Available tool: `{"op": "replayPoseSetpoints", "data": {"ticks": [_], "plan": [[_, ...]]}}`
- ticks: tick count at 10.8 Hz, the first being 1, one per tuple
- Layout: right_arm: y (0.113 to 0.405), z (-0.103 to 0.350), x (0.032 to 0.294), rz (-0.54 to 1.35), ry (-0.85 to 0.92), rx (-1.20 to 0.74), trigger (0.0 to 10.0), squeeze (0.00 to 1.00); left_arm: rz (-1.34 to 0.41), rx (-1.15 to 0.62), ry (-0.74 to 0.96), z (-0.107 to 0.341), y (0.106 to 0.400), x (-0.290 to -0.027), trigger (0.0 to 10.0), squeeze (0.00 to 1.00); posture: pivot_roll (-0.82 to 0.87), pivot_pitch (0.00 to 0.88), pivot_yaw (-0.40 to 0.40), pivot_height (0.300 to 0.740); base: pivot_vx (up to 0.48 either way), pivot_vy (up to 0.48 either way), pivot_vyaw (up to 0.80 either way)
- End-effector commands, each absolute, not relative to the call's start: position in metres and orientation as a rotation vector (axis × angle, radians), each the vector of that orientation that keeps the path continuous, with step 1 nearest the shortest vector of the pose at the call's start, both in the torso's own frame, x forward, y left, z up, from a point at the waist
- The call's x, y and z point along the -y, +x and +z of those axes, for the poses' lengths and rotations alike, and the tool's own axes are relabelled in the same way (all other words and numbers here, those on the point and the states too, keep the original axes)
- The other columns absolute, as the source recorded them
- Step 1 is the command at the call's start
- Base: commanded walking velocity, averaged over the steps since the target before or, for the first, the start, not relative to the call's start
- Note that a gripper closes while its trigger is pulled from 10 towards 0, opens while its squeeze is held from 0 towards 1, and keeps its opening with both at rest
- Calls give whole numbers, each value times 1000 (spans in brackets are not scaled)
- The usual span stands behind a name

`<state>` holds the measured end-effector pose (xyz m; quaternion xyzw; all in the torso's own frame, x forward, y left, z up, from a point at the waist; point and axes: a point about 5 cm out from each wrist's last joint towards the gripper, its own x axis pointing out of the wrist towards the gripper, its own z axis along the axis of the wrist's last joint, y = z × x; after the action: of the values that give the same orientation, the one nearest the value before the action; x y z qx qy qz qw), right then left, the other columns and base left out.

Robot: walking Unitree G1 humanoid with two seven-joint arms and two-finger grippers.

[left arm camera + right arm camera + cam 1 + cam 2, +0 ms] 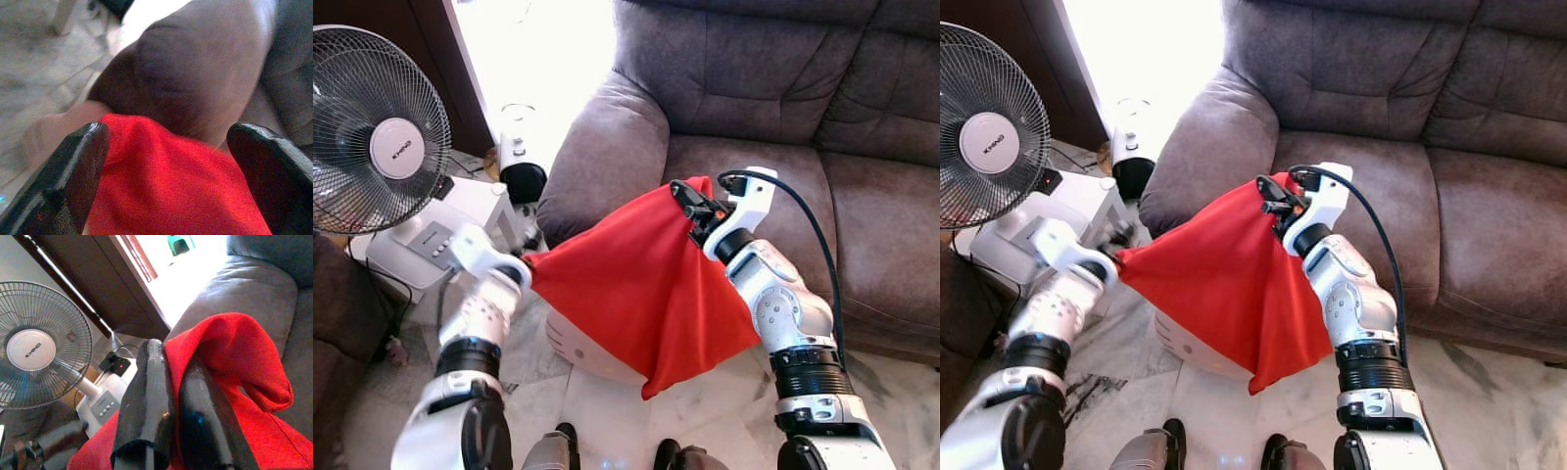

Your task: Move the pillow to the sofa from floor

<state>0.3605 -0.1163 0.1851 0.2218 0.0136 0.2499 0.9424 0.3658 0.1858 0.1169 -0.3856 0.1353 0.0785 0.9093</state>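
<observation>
A red pillow (626,284) hangs in the air in front of the brown sofa (862,196), just before its left armrest (607,147). My right gripper (690,201) is shut on the pillow's top corner; in the right wrist view its fingers (151,401) press together over the red cloth (244,362). My left gripper (521,262) is open at the pillow's left corner, which comes to a point. In the left wrist view its fingers (73,166) stand apart with the red pillow (166,191) filling the gap. The bottom corner hangs free above the floor.
A standing fan (372,127) and a white appliance (431,235) are at my left, with a white and black canister (521,157) behind them. A white rounded object (582,348) sits low under the pillow. Marble floor (705,411) lies before the sofa.
</observation>
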Motion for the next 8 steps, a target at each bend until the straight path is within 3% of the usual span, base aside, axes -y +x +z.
{"op": "replayPoseSetpoints", "data": {"ticks": [1,4,8], "plan": [[358,222,116,556,439,133,10000,0,206,-296,-729,118,359,-192,10000,0,93,156,-35,740,0,0,0],[358,217,113,553,440,123,10000,0,280,-277,-656,127,344,-208,10000,0,111,149,-34,740,0,0,0],[359,219,113,552,441,126,10000,0,291,-350,-653,122,329,-200,10000,0,115,157,-38,740,0,0,0]]}}
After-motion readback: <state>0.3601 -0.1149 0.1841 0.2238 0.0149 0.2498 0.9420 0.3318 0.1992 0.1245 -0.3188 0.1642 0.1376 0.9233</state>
